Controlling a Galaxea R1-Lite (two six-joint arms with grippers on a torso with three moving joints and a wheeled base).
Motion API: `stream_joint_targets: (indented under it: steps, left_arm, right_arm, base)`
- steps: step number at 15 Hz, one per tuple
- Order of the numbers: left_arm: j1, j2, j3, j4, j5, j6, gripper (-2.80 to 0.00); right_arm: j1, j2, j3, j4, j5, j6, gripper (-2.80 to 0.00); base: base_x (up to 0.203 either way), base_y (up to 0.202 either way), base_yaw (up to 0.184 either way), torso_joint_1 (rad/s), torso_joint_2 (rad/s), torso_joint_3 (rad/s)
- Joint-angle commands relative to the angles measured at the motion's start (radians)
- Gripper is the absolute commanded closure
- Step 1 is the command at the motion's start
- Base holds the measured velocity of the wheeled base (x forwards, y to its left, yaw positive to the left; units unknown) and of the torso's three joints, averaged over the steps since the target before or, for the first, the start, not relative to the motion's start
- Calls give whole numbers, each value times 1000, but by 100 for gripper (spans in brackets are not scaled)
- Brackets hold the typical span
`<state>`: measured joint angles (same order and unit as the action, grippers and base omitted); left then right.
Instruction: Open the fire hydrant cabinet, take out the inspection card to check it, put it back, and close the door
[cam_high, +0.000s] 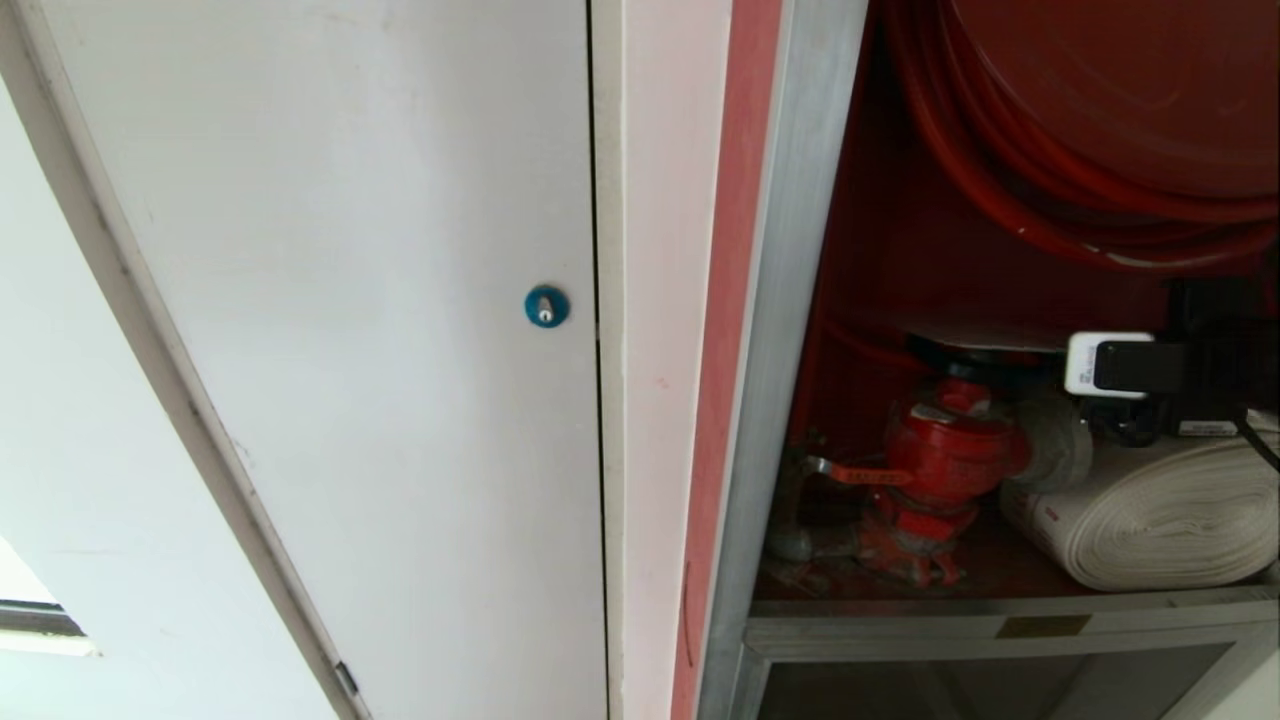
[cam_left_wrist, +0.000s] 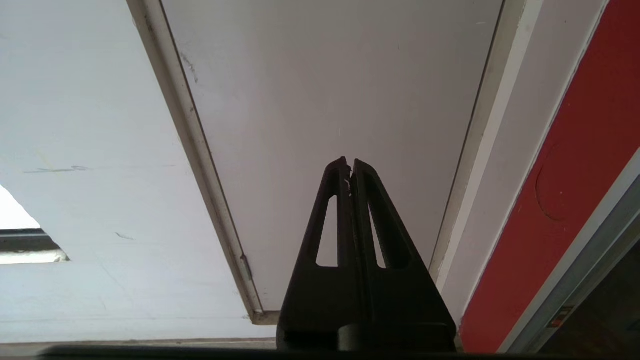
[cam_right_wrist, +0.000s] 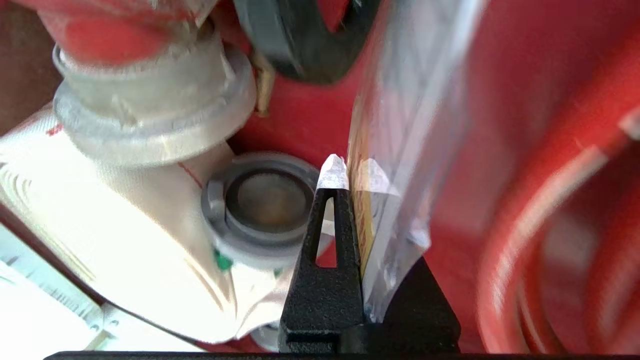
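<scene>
Here, your inspection card (cam_right_wrist: 400, 150): a thin sheet in a clear glossy sleeve, standing on edge inside the fire hydrant cabinet (cam_high: 800, 300), pinched between the fingers of your right claw (cam_right_wrist: 350, 172). In the right wrist view it runs from the claw tips toward 12 o'clock, blurred, so its print is unreadable.

Right claw: closed tight on the card. In the head view its black arm and white-cased camera sit at 3 o'clock, above the white rolled hose (cam_high: 1170, 520).

Cabinet contents: the red valve (cam_high: 940, 460) at 5 o'clock in the head view, with a silver coupling (cam_right_wrist: 150, 105) on its outlet; a grey hose coupling (cam_right_wrist: 260, 205) just beside the claw tips; the red hose reel (cam_high: 1100, 120) at 1 o'clock. The cabinet's opening stands uncovered, its aluminium frame upright at centre right.

Left claw (cam_left_wrist: 350, 165): fingers pressed together, holding nothing, pointing at the white panel door (cam_high: 350, 300), whose blue round lock (cam_high: 546, 306) sits near centre in the head view.
</scene>
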<state>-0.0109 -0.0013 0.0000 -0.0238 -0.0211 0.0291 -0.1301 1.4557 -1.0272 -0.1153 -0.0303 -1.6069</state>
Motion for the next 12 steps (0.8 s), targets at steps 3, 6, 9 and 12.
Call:
stream_joint_targets:
  steps: [3, 6, 9, 12]
  left_arm:
    - [0, 1, 14, -1, 0, 0, 0]
    - [0, 1, 14, -1, 0, 0, 0]
    - [0, 1, 12, -1, 0, 0, 0]
    - [0, 1, 14, -1, 0, 0, 0]
  right_arm:
    - [-24, -147, 63, 11, 59, 13, 0]
    - [-28, -252, 78, 107, 106, 71, 0]
    - [-28, -348, 77, 195, 153, 154, 0]
    - [-28, -440, 60, 337, 203, 299, 0]
  base:
    - [0, 0, 0, 0, 0, 0]
    - [0, 0, 0, 0, 0, 0]
    - [0, 0, 0, 0, 0, 0]
    - [0, 0, 0, 0, 0, 0]
